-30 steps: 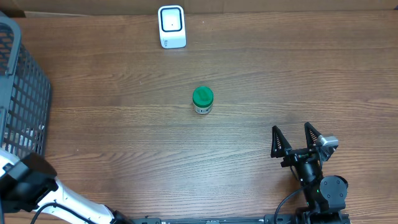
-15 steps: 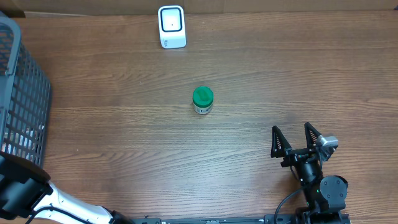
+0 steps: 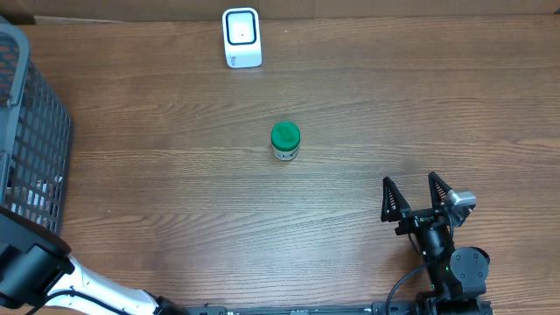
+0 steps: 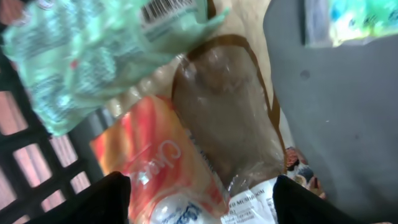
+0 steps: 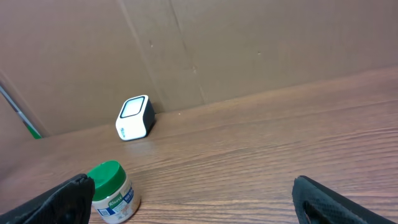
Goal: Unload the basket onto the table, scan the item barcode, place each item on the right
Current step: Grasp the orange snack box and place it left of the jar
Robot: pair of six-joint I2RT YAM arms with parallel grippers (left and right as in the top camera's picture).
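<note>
My left gripper [image 4: 202, 202] is down inside the basket [image 3: 39, 131], among soft packets. An orange packet [image 4: 149, 162] and the white-labelled end of a clear brown mushroom packet [image 4: 224, 106] fill the gap between its black fingers [image 4: 102, 199], touching both. A green packet with a barcode [image 4: 81, 56] lies above them. The white scanner [image 3: 241, 37] stands at the table's far edge and also appears as the scanner [image 5: 135, 117] in the right wrist view. My right gripper [image 3: 418, 199] rests open near the front right, nothing between its fingers [image 5: 317, 199].
A green-lidded jar [image 3: 285, 140] stands upright mid-table, and that jar [image 5: 112, 193] shows just beside my right gripper's left finger. A grey panel [image 4: 336, 112] fills the right of the left wrist view. A cardboard wall [image 5: 249, 43] backs the table.
The left arm has sunk much lower at the basket's near corner, and its jaws have narrowed onto the packets. The right arm, jar and scanner have not moved.
</note>
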